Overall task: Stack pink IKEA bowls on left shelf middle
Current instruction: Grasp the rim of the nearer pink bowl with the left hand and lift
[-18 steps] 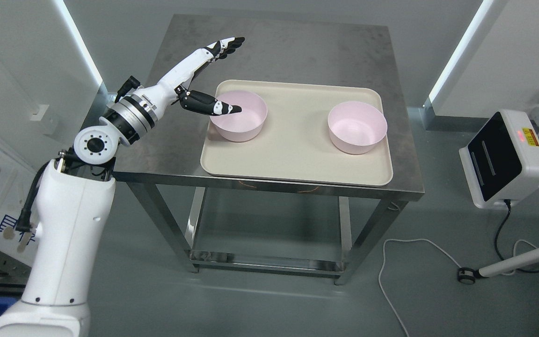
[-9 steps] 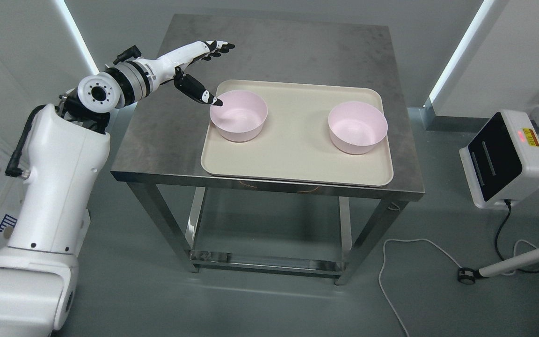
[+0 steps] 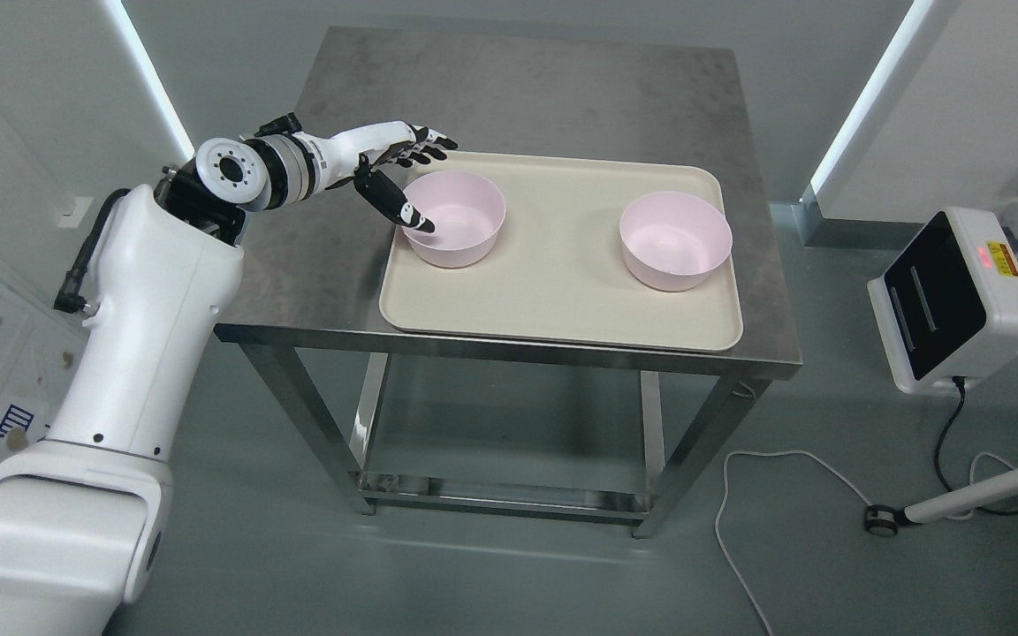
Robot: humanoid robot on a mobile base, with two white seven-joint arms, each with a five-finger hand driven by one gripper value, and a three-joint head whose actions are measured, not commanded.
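Two pink bowls sit on a beige tray [image 3: 553,291] on a steel table. The left bowl [image 3: 465,225] is near the tray's left edge, the right bowl [image 3: 675,240] near its right side. My left hand [image 3: 416,181] reaches in from the left at the left bowl's rim. Its thumb [image 3: 403,208] points down into the bowl over the near-left rim, while the other fingers [image 3: 425,146] stretch out behind the rim. The hand is open and holds nothing. The right arm does not show.
The steel table [image 3: 332,265] has bare surface left of and behind the tray. A white and black device [image 3: 951,300] stands on the floor at the right, with cables [image 3: 739,495] trailing beside it. Walls close in left and right.
My left arm has lowered and swung toward the left bowl. The thumb now dips inside its rim, and the fingers have come down close behind it. Neither bowl has moved.
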